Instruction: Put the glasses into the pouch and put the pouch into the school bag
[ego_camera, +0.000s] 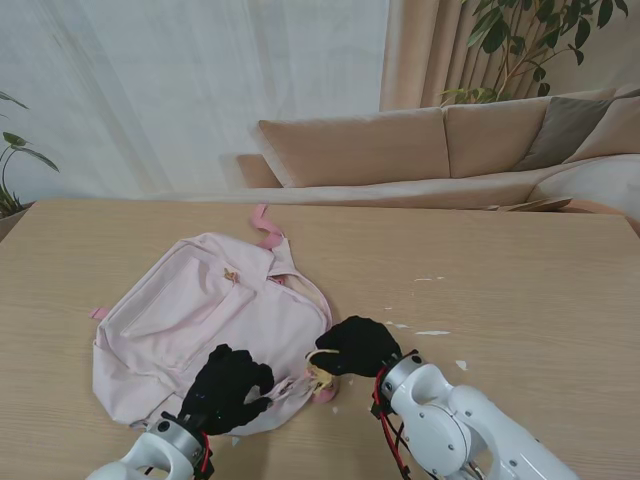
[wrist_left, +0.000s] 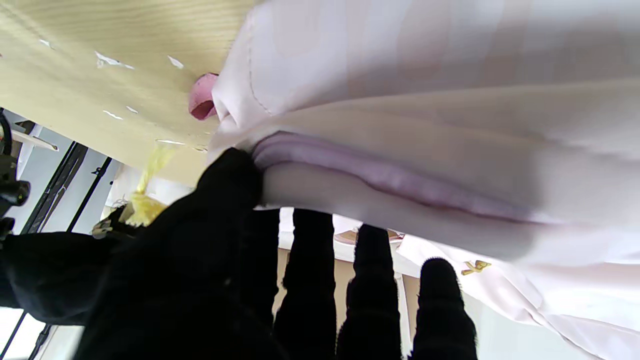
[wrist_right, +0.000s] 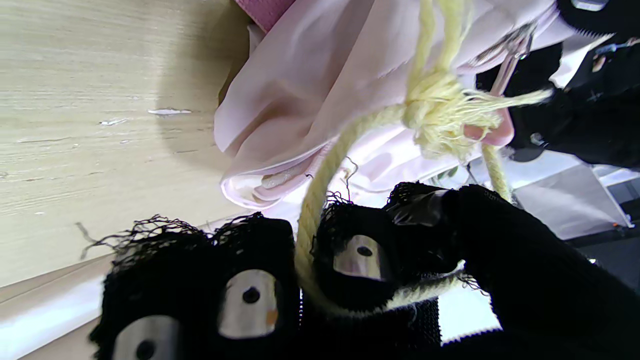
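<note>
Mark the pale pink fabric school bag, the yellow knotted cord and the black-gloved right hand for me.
Pale pink fabric school bag (ego_camera: 190, 305): stand view, on its front pocket panel.
Yellow knotted cord (wrist_right: 436, 97): right wrist view, on the frayed knot.
Black-gloved right hand (ego_camera: 358, 345): stand view, on the back of the hand.

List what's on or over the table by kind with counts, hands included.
School bag, pink: 1
Yellow cord, knotted, looped round the right hand's fingers: 1
Hands, black-gloved: 2, left hand and right hand
Total: 4
Glasses and pouch body not visible.
</note>
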